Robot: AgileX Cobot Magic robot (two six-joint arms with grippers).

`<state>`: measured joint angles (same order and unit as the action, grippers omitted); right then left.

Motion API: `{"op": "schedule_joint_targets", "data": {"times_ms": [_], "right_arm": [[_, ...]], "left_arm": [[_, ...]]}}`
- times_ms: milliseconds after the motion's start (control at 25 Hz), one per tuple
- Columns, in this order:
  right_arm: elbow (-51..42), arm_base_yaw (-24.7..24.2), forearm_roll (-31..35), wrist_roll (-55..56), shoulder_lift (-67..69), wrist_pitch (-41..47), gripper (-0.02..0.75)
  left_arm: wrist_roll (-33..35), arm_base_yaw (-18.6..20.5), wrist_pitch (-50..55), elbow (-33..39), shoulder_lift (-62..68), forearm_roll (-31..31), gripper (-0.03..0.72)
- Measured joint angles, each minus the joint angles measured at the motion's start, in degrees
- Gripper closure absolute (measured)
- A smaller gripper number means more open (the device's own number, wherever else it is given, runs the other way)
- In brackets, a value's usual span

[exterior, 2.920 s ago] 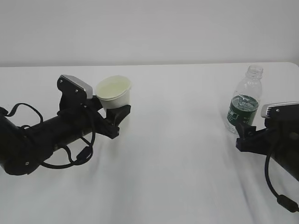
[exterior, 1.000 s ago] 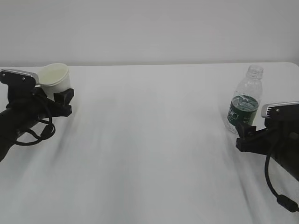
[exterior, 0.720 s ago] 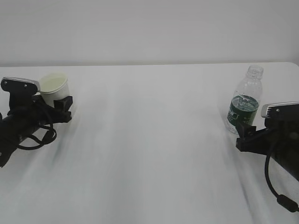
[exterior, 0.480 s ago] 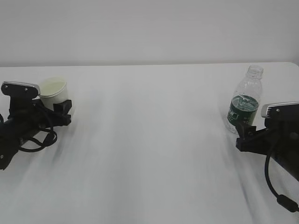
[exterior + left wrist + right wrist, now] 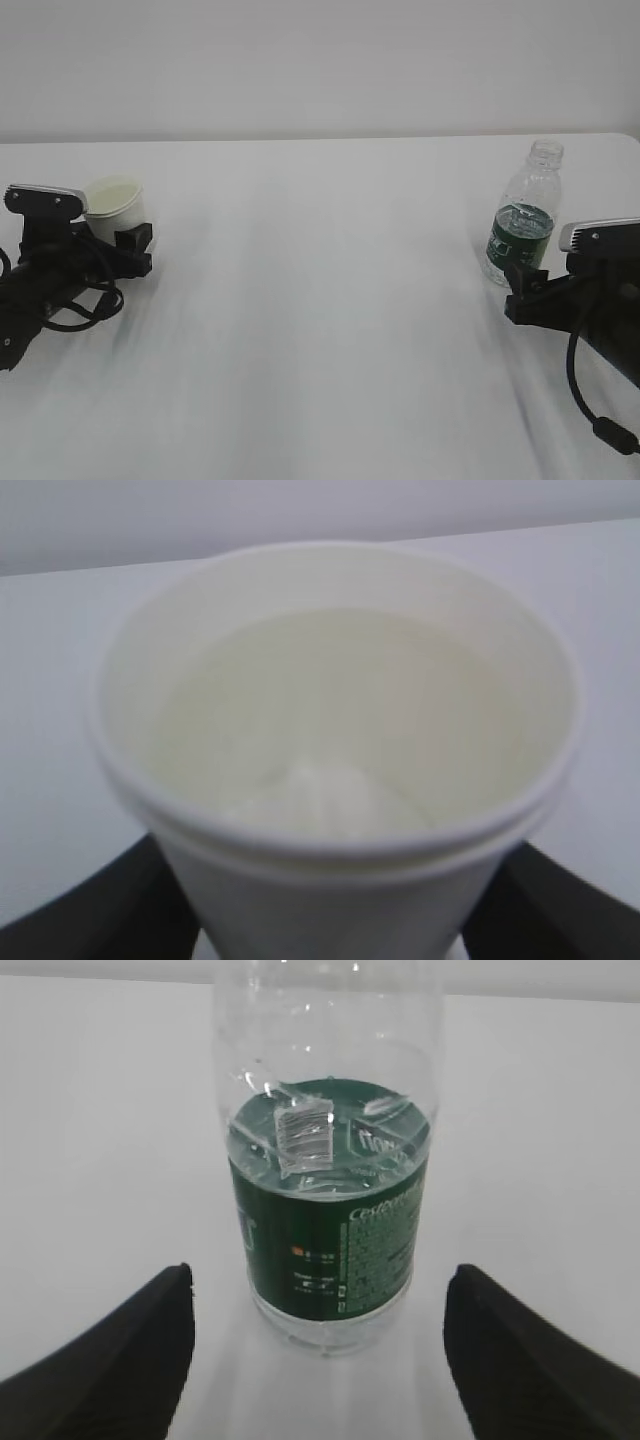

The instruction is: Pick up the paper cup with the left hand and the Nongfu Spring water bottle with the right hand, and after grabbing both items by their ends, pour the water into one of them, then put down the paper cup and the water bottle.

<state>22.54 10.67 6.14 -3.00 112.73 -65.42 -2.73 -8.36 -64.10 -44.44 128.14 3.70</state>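
Observation:
The paper cup (image 5: 112,196) stands upright low at the far left of the table, its open mouth filling the left wrist view (image 5: 330,710). My left gripper (image 5: 122,245) is shut on its lower wall, a black finger (image 5: 90,910) pressed against each side. The Nongfu Spring water bottle (image 5: 522,220) stands uncapped on the table at the right. Water (image 5: 330,1130) reaches about the top of its green label. My right gripper (image 5: 515,282) is open just in front of it. Its fingers (image 5: 110,1360) are spread wide of the bottle's base (image 5: 330,1310), with a gap on each side.
The white table (image 5: 320,300) stretches between the two arms, with its back edge against a pale wall. A black cable (image 5: 590,400) hangs from the right arm at the lower right.
My left arm has carried the cup from left of centre to the far left and lowered it towards the table. The right gripper and bottle have not moved.

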Motion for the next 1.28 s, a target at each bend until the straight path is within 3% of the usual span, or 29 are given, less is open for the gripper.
{"op": "schedule_joint_targets", "data": {"times_ms": [280,1280], "right_arm": [[0.00,0.00,0.00,0.10,0.00,0.00,0.145],[0.00,0.00,0.00,0.10,0.00,0.00,0.146]], "left_arm": [[0.00,0.00,-1.10,-0.13,0.00,-0.93,0.055],[0.09,0.00,-1.46,12.43,-7.63,-0.54,0.053]]}}
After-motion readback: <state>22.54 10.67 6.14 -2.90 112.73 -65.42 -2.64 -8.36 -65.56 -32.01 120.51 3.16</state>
